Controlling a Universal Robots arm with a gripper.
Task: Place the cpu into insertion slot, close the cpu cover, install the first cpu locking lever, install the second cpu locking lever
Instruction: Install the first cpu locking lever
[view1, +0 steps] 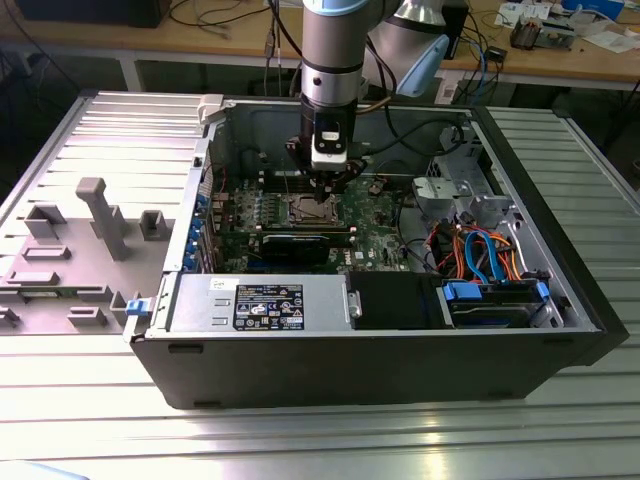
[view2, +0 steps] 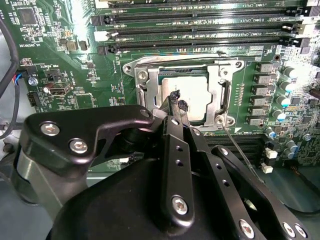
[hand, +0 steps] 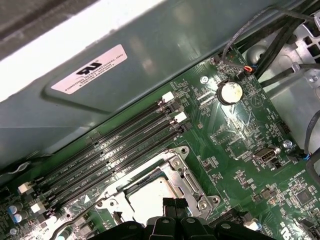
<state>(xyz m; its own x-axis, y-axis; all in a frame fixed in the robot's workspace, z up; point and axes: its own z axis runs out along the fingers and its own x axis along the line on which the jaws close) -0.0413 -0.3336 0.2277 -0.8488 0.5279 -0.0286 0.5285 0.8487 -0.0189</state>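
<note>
The clenched gripper (view2: 177, 102) (empty) presses near the cpu cover (view2: 220, 95) over the cpu (view2: 192, 95); slipping could scratch it.

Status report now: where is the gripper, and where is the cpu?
Gripper low over the socket, fingers closed together, tips at the cpu cover. Cpu seated in the insertion slot, cover down. Nothing in the way.

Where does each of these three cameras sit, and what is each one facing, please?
Exterior view: off the arm, above the open computer case, with the arm descending to the end effector.
Second wrist view: on the arm, looking past the end effector at the cpu under the cpu cover.
First wrist view: on the arm, facing the cpu and memory slots.
Both wrist views share the cpu.
</note>
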